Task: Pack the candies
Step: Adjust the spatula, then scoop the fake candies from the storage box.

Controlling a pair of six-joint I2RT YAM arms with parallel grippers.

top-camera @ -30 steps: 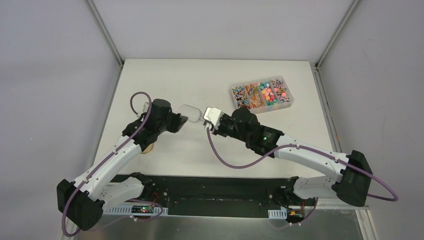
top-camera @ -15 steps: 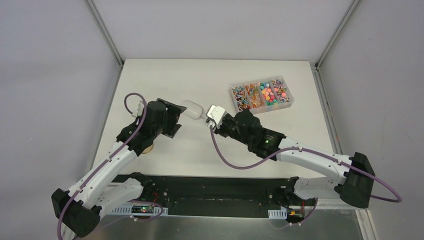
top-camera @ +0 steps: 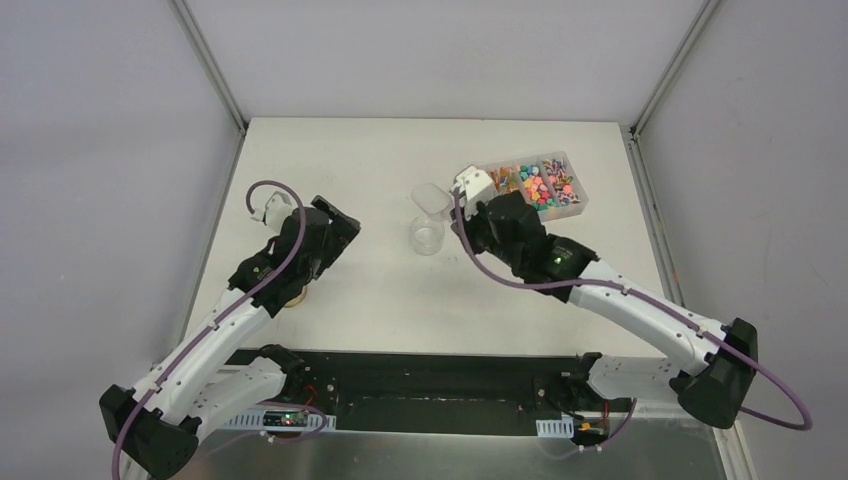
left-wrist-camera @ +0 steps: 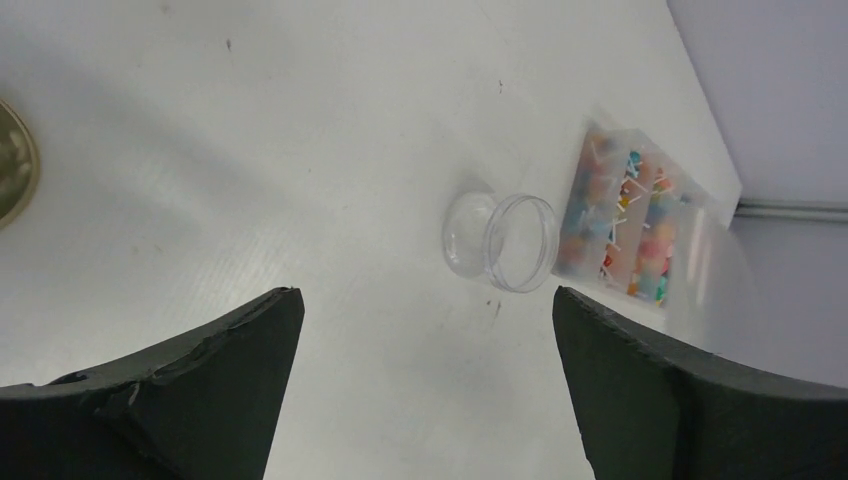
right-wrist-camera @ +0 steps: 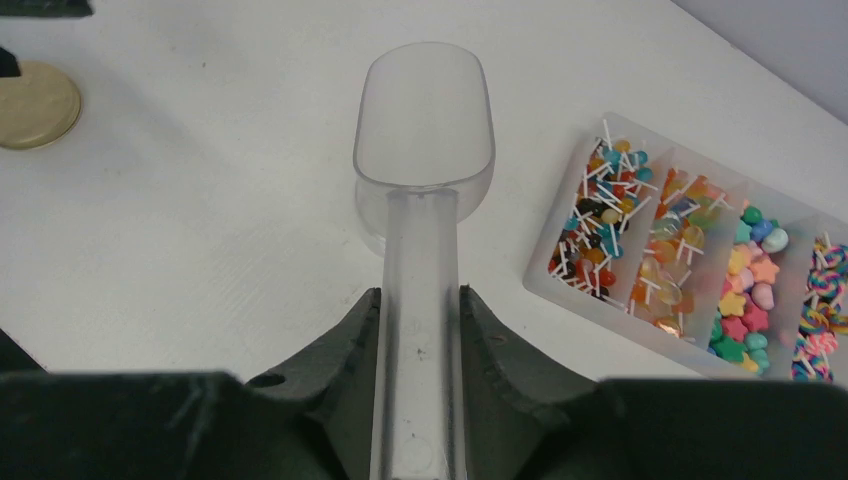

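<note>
**Candies.** The candies lie in a clear divided tray at about 2 o'clock on the table. None has been packed yet. In the right wrist view the compartments show stick sweets at the near end, then loose star and round pieces.

**Scoop.** The clear scoop is empty. Its bowl hangs at 9 o'clock of the tray and at 12 o'clock of the jar. The right gripper is clamped narrowly on the handle, and the bowl points away from the wrist.

**Jar.** It is small and clear with an open mouth. It appears to stand upright near the table centre, and I see nothing inside it.

**Left side.** The left gripper is spread wide and holds nothing, well apart from the jar at its 9 o'clock. The gold metal lid lies at 8 o'clock of the jar, partly under that arm.

**Judgement on the step in hand (loading the scoop).**
- Swing the bowl toward 3 o'clock and commit to one compartment.
- Enter with the lip low and shallow so the pieces ride in, not over the tray wall.
- The tray is light and may slide, so push toward its far wall, not sideways.
- Level the bowl before lifting.
- Take a modest load, because the jar mouth looks little wider than the bowl.
</note>
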